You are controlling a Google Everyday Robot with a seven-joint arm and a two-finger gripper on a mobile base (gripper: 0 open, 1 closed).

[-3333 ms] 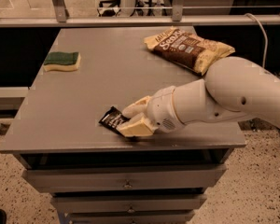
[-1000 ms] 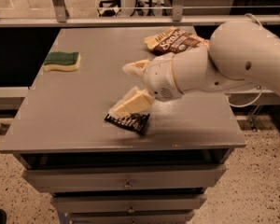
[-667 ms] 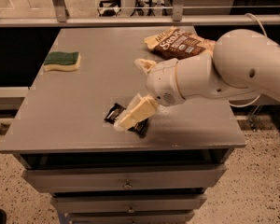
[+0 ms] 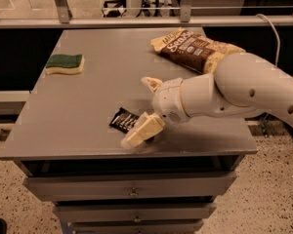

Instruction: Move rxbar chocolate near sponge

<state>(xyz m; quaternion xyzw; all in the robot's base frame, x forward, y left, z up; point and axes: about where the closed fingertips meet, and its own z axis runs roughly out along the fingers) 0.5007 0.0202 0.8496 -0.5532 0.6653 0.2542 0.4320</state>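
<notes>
The rxbar chocolate [image 4: 122, 120], a small black wrapper with white lettering, lies flat on the grey table [image 4: 78, 111] near its front edge. My gripper [image 4: 136, 111] is right beside it and open. The lower cream finger [image 4: 142, 130] rests low over the bar's right end and hides it. The upper finger [image 4: 151, 83] points up and away, well apart from the bar. The sponge [image 4: 64, 64], green on top with yellow foam below, sits at the far left of the table, far from the bar and gripper.
A large brown-and-yellow chip bag [image 4: 195, 48] lies at the back right, just behind my white arm [image 4: 244, 89]. The table's front edge [image 4: 127, 156] runs close below the gripper, with grey drawers [image 4: 132, 191] underneath. A railing runs behind the table.
The gripper has sunk lower and come toward the front edge. The bar slid slightly right a second ago and has since stayed in place on the table.
</notes>
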